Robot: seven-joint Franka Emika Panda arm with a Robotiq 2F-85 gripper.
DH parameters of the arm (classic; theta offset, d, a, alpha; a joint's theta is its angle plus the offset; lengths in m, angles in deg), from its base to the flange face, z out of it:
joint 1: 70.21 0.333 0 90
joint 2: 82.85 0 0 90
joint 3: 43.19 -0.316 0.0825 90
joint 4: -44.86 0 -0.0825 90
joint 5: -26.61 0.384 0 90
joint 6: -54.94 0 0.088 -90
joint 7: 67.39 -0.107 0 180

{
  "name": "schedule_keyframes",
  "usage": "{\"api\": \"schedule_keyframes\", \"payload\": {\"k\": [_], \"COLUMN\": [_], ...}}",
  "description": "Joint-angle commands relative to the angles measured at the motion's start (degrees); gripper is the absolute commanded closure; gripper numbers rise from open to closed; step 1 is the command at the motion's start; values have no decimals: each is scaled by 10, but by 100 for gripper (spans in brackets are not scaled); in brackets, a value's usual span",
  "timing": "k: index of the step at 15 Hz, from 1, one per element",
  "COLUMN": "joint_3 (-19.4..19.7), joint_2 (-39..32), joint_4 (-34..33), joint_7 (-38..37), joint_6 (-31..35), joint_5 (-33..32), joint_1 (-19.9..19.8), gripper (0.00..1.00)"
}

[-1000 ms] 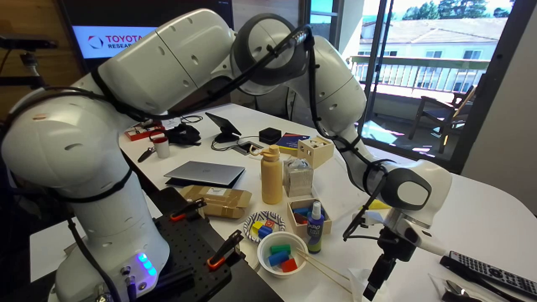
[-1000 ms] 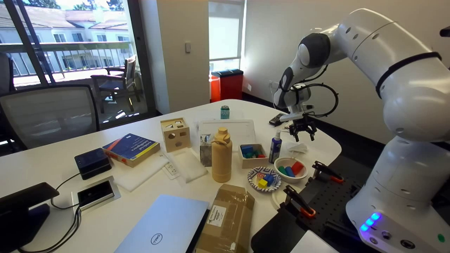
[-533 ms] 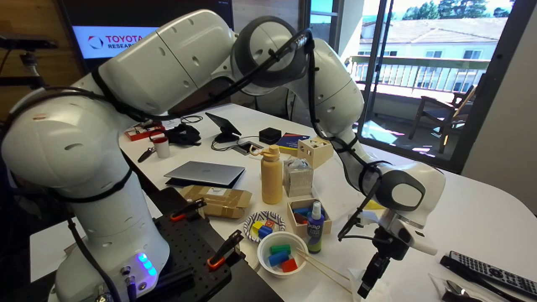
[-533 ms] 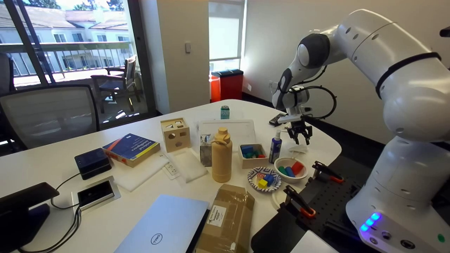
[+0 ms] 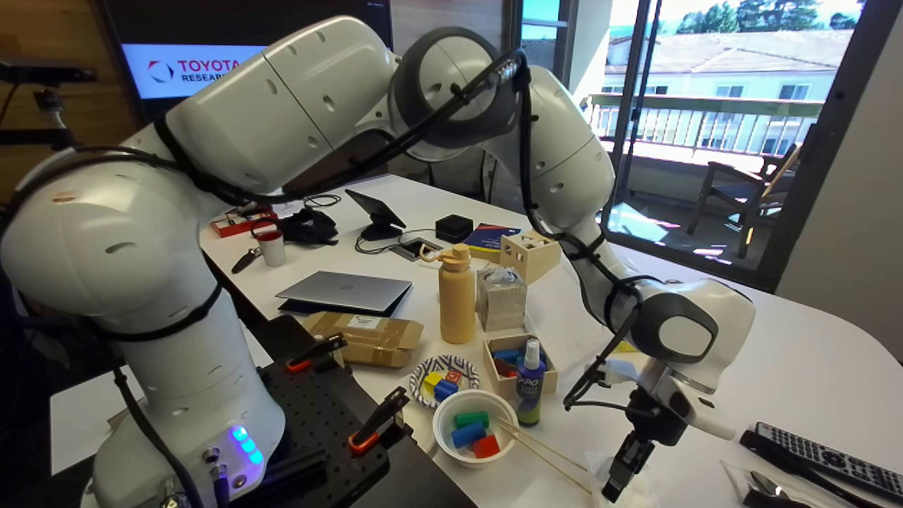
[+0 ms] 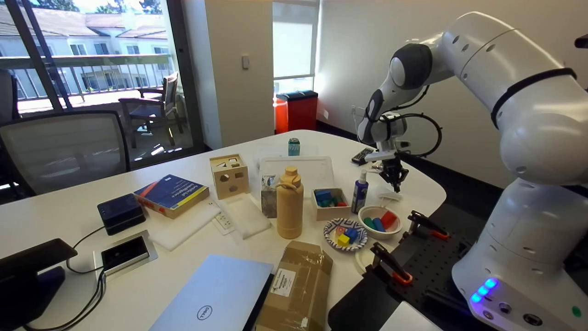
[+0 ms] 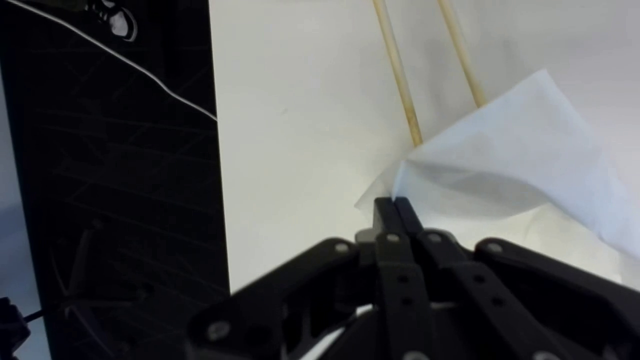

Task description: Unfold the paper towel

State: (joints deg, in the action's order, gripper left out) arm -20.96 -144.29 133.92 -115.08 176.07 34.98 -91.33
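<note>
Where the table (image 5: 811,360) runs out past the white bowl (image 5: 444,423), I have the robot arm (image 5: 458,74) reaching down. Spray bottle (image 5: 530,388): upright, just beside the bowl; treat as an obstacle. Remote control (image 5: 829,455): well apart from the bowl, on the outward side. Paper towel (image 7: 525,145): on the table near the bowl, rumpled, partly folded over, meeting the outer ends of two wooden sticks (image 7: 398,72) that reach out from the bowl. Gripper (image 7: 393,201): fingers together, clamped on a fold of the towel; the bite looks shallow, though the tips hide its depth from me.

Handling: I expect light, limp, easily torn paper that drapes instead of springing back. Take hold of a single layer at a loose corner; two layers caught together would lift the towel without unfolding it. Draw slowly, at low height.

Clearance: the table edge runs past the bowl and the towel, dark floor (image 7: 125,190) beyond it, a strip of bare tabletop inside it. I judge the best room to be outward from the bowl, short of the remote control. Pulling toward the bowl risks dragging the sticks.
</note>
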Motion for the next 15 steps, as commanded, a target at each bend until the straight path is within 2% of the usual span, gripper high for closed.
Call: {"api": "schedule_keyframes", "payload": {"k": [1, 8, 15], "joint_3": [-3, 9, 34], "joint_2": [14, 33, 30], "joint_4": [7, 19, 24], "joint_7": [-7, -20, -65], "joint_6": [5, 51, 149], "joint_5": [10, -11, -45], "joint_1": [4, 51, 106], "gripper": [100, 100, 100]}}
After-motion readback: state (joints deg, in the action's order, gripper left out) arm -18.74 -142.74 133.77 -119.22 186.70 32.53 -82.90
